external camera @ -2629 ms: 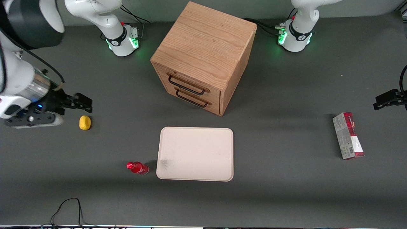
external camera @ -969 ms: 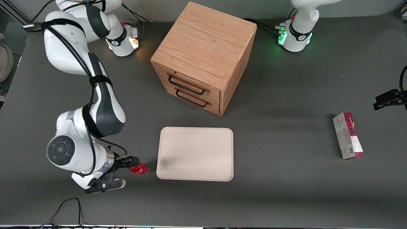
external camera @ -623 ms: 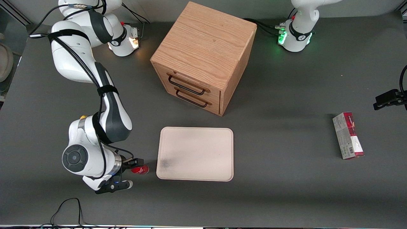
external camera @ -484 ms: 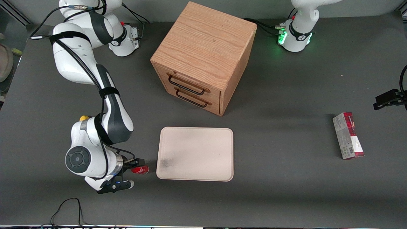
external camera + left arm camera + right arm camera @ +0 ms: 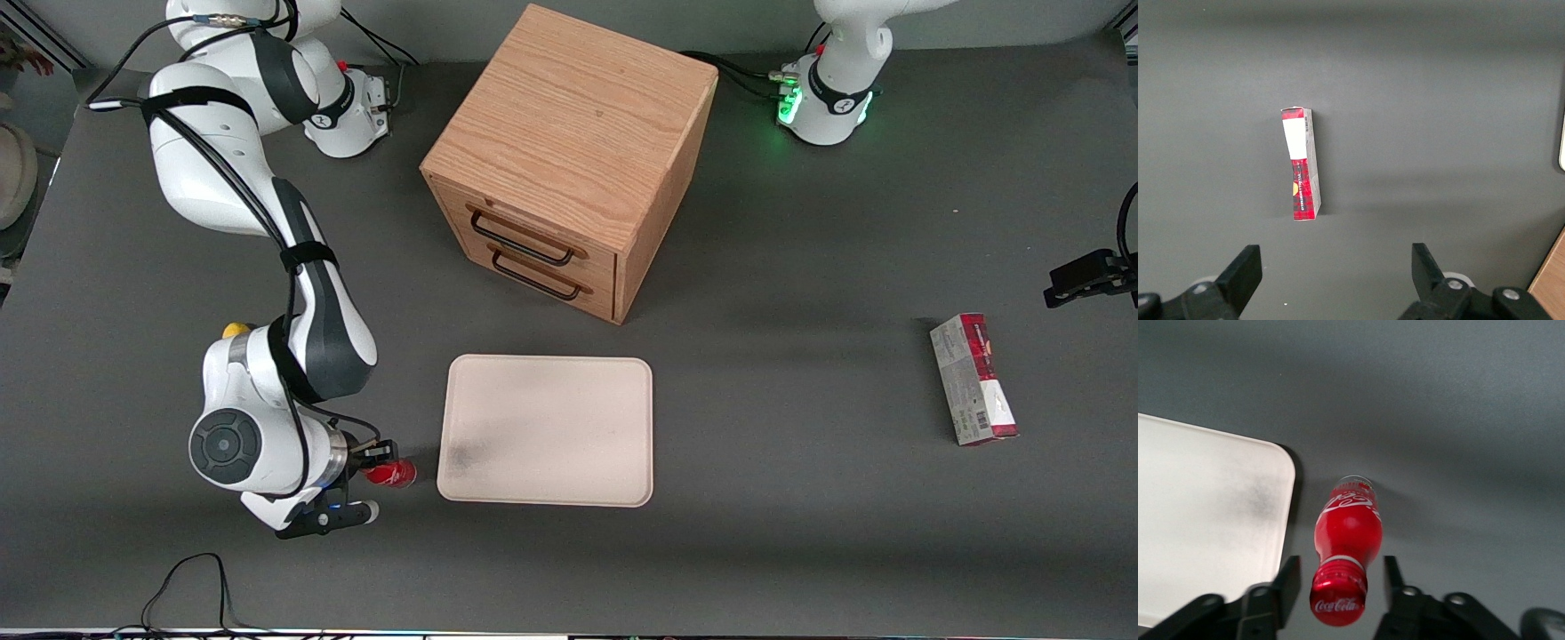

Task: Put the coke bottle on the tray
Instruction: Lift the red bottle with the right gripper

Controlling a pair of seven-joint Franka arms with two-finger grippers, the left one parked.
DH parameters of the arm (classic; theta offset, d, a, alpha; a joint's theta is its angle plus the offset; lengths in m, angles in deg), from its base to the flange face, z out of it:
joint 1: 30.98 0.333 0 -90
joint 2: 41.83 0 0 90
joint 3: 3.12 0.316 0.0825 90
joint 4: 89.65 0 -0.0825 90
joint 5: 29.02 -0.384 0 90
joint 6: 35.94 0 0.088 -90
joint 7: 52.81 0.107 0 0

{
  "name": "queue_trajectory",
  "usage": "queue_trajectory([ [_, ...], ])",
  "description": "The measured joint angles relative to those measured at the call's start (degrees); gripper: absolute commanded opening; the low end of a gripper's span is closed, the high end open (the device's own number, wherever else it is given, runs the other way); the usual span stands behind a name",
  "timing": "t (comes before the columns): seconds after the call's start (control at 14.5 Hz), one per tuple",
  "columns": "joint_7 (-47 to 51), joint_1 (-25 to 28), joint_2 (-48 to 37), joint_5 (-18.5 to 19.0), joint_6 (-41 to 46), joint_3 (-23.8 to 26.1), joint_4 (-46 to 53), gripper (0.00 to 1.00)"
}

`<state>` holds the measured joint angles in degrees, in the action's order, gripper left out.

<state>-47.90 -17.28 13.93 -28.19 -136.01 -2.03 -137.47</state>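
Your gripper [image 5: 380,458] sits low over the counter [image 5: 800,533] at the working arm's end, right at the coke bottle [image 5: 395,474], with its fingers [image 5: 1290,581] spread and one on each side of the bottle's cap end. In the right wrist view you can see a gap between each finger and the red cap, so nothing is pinched.

You'll find the coke bottle [image 5: 1346,543] standing on the counter just beside the tray [image 5: 547,430], close to the tray's corner that carries the dark smudge, but apart from it. Its white script label shows on the red body, and the shiny red cap faces the wrist camera.

Your tray [image 5: 1198,540] lies flat with nothing on it, in front of the oak drawer cabinet [image 5: 569,151], nearer to the front camera than the cabinet.

You can glimpse a yellow lump [image 5: 235,330] peeking out past the working arm's wrist, farther from the front camera than the bottle. A red-and-grey carton [image 5: 973,380] lies well apart toward the parked arm's end of the counter.
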Motion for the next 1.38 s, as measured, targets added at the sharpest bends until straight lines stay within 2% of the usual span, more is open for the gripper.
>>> queue_trajectory([
  [0.07, 0.00, 0.04, 0.00, 0.03, 0.07, 0.00, 0.01, 0.00],
  [0.35, 0.00, 0.08, -0.03, 0.26, 0.74, -0.01, 0.21, 0.00],
  [0.62, 0.00, 0.11, -2.37, 0.30, 5.03, -0.01, 1.68, 0.00],
  [1.38, 0.00, 0.10, -24.29, 0.49, 27.18, -0.03, 2.83, 0.00],
])
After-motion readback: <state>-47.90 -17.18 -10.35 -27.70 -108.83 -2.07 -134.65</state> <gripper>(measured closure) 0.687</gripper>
